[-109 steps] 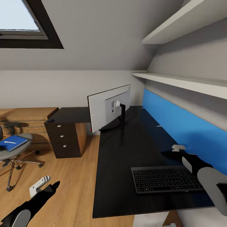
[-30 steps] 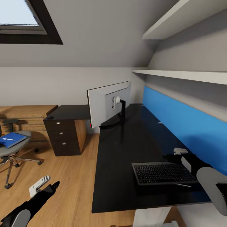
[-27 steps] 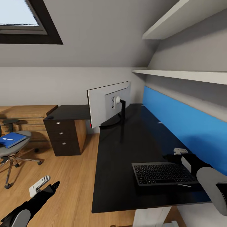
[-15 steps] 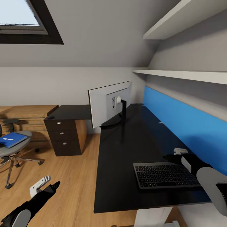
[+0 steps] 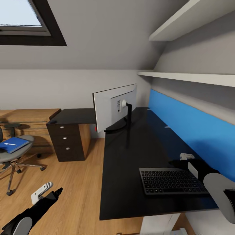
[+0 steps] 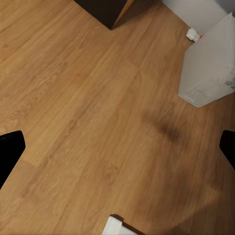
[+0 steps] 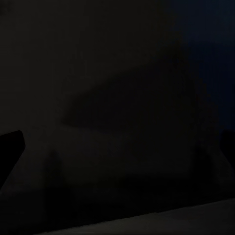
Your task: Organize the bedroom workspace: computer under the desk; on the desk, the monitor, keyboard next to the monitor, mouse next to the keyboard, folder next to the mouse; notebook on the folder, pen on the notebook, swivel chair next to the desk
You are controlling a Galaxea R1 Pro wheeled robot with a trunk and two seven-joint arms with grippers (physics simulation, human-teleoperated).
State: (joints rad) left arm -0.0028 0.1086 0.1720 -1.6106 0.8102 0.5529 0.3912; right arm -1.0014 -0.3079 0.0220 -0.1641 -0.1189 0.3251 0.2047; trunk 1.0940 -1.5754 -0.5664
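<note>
Nearest the robot, the keyboard [image 5: 172, 181] is lying flat on the black desk [image 5: 130, 156], well apart from the monitor [image 5: 114, 107]. The right gripper [image 5: 179, 160] is held just beyond its far edge; whether it is spread cannot be told. It should be slid toward the monitor with low, even pressure. The left gripper [image 5: 49, 192] is held spread and empty over the floor. Farther off, one blue folder [image 5: 12, 144] with one white pen [image 5: 9, 144] is seen on one swivel chair [image 5: 11, 156]. One computer [image 6: 208, 66] is seen on the floor.

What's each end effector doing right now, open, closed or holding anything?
Left end effector: open, empty, over bare wood floor.
Right end effector: over the desk beside the keyboard; state cannot be told.
</note>
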